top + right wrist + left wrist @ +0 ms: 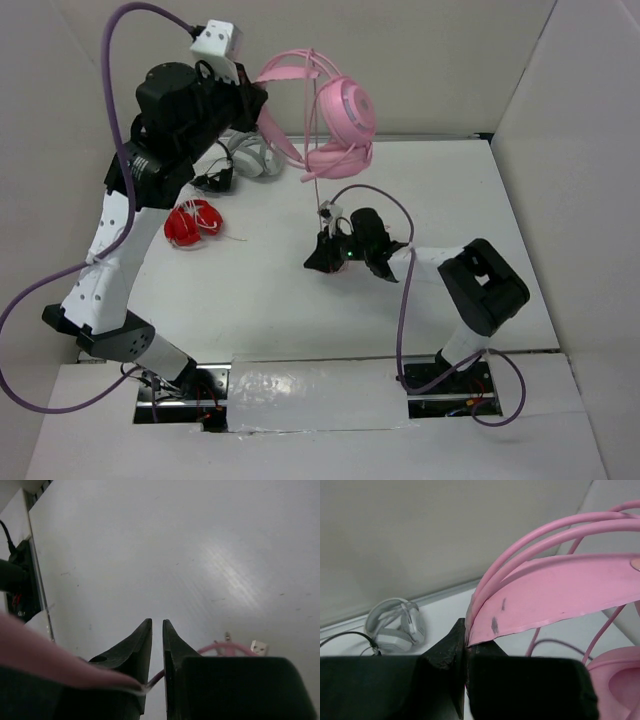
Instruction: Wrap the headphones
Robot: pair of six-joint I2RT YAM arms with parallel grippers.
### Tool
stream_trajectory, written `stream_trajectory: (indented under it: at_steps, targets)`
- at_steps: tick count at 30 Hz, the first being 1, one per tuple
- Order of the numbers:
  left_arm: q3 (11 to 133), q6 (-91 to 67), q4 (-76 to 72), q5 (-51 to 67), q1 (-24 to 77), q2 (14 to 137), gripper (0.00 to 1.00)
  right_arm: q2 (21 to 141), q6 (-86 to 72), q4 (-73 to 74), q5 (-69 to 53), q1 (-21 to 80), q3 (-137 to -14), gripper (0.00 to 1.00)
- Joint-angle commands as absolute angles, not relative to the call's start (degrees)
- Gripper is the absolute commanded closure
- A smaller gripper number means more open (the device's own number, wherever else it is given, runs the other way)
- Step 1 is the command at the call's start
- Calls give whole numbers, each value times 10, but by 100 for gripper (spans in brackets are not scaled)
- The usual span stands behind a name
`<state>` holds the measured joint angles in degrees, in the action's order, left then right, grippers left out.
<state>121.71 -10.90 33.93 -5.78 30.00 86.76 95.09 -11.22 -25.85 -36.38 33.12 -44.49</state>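
The pink headphones [345, 108] hang in the air above the back of the table. My left gripper [256, 100] is shut on their pink headband [555, 595], pinched at the fingertips in the left wrist view [465, 641]. One earcup [620, 680] shows at that view's lower right. The thin pink cable [316, 185] drops from the headphones to my right gripper [326, 252] low over the table's middle. In the right wrist view the jaws [156, 623] are nearly closed, with the cable [230, 644] running between them.
White/grey headphones [250, 152] lie at the back left, also in the left wrist view [395, 625]. A small black item [215, 180] and a red item [193, 222] lie left of centre. White walls enclose the table [280, 290].
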Motion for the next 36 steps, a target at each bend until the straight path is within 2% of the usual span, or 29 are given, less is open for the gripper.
stream_trajectory:
  at_steps: [1,7,10,13,16,18,21,25,30,34,36]
  targets:
    - [1290,-137,262,-97,287,868,100,950,-142,-316,-361,366,-417,79]
    - [1294,-135,251,-127,266,884,100,918,-176,-324,-348,422,-339,79]
    - [1297,-141,244,-143,255,900,100,883,-162,-285,-311,460,-317,85]
    - [1305,-136,245,-197,241,925,100,831,-163,-244,-271,477,-287,100]
    - [1307,-146,241,-248,215,956,100,761,-179,-222,-216,504,-250,100]
    - [1332,-170,271,-222,183,976,100,727,-178,-160,-179,531,-249,100]
    - [1340,-227,331,-185,145,1014,100,691,-185,-84,-98,563,-265,100]
    - [1288,-275,357,-274,134,1048,100,652,-168,20,-20,601,-321,100]
    - [1216,-359,417,-305,117,1084,100,585,-150,142,120,646,-397,100]
    - [1207,-423,472,-294,127,1123,100,545,-131,188,151,654,-443,100]
    - [1195,-431,482,-294,149,1133,100,544,-125,218,210,657,-478,100]
